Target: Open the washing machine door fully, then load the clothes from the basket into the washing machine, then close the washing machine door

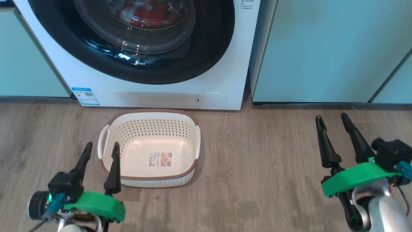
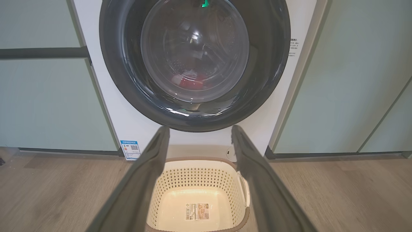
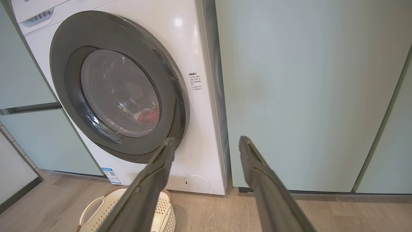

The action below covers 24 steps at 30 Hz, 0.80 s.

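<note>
In the head view the basket (image 1: 154, 129) sits bare at 6 o'clock, the red clothes (image 1: 145, 16) lie behind the washing machine door (image 1: 209, 48) at 12, and our left gripper (image 1: 102, 146) at 7 and right gripper (image 1: 331, 117) at 4 stand spread, holding nothing. The left wrist view agrees; in the right wrist view the door lies flush, so we judge closing done, needing only a latch check.

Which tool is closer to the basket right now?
The left tool: it sits at the left handle of the basket, while the right tool is well off over the floor.
</note>
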Motion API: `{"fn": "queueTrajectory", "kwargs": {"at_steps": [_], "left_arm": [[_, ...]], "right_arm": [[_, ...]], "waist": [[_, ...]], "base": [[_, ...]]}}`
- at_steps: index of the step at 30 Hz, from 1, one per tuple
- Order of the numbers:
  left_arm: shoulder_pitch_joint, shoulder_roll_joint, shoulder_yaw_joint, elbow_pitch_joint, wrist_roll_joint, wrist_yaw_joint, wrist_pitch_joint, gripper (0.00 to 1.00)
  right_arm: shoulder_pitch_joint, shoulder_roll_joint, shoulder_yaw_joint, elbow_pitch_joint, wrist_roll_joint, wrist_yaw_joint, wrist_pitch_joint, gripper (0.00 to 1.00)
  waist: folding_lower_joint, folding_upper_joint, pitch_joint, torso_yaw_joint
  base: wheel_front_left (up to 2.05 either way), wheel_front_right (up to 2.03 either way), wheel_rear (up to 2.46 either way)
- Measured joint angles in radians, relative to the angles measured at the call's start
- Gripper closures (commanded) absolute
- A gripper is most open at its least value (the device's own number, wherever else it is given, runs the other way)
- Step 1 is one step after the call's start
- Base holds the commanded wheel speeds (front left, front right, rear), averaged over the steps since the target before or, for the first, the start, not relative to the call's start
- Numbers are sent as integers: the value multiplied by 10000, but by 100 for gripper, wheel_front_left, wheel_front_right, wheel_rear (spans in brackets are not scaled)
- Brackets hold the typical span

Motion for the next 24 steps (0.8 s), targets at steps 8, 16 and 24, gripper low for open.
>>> {"fn": "queueTrajectory", "kwargs": {"at_steps": [8,16,24], "left_arm": [[0,31,-4,-46,-56,71,0,0],[0,54,-23,-56,-59,140,-2,0],[0,115,-69,-56,-144,173,-6,0]], "right_arm": [[7,6,0,-10,8,0,0,0],[12,12,-10,-13,19,0,0,0],[12,13,-27,-79,19,0,0,0]], "waist": [[0,0,29,57],[0,0,44,96],[0,0,71,110]], "base": [[0,0,0],[0,0,0],[0,0,0]]}}
